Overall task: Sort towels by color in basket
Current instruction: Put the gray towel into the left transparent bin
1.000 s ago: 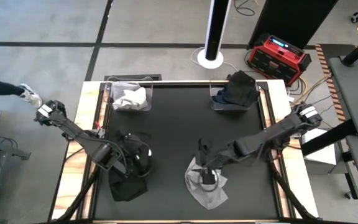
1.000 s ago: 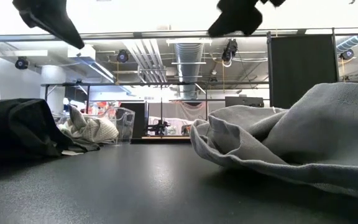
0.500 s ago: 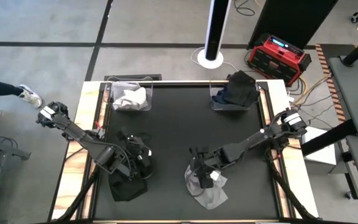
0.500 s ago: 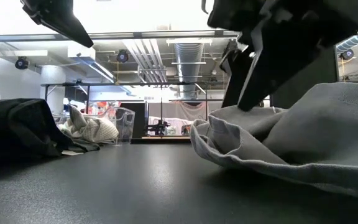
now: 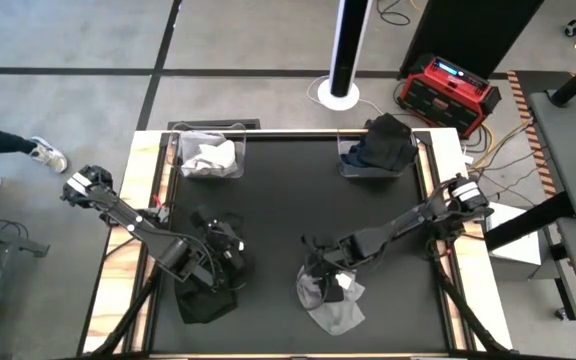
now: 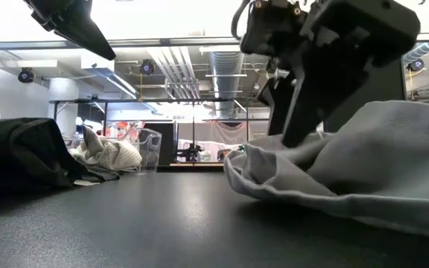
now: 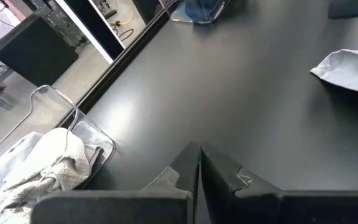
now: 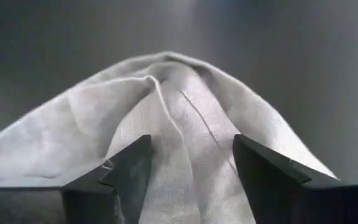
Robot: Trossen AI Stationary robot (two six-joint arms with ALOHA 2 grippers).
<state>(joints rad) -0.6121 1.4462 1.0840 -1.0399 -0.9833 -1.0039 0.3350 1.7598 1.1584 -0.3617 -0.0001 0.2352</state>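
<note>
A light grey towel (image 5: 333, 305) lies crumpled on the table's near middle, seen close up in the low view as the grey towel (image 6: 363, 164). My right gripper (image 8: 191, 149) is open and set down on it, also visible from above as my right gripper (image 5: 325, 278). A black towel pile (image 5: 206, 295) lies at the near left. My left gripper (image 7: 199, 152) is shut and hangs above that pile (image 6: 21, 152), holding nothing. White towels (image 5: 208, 157) fill the far-left basket, and dark towels (image 5: 380, 140) fill the far-right one. My right gripper comes at the grey towel from above, slanting down. Its open fingers (image 8: 126, 168) stand on either side of a raised fold (image 8: 179, 112) near the towel's far edge and rest on the cloth. The towel lies on the table.
The clear basket (image 5: 183, 165) with white towels stands at the far left and also shows in the left wrist view as the basket (image 7: 95, 134). The basket (image 5: 346, 165) with dark towels stands at the far right. Bare black table (image 5: 288, 210) lies between them.
My right gripper has come down from above and slightly toward the table's left onto the grey towel, its fingers still apart. The towel's raised far edge has been pressed lower and has shifted a little leftward.
</note>
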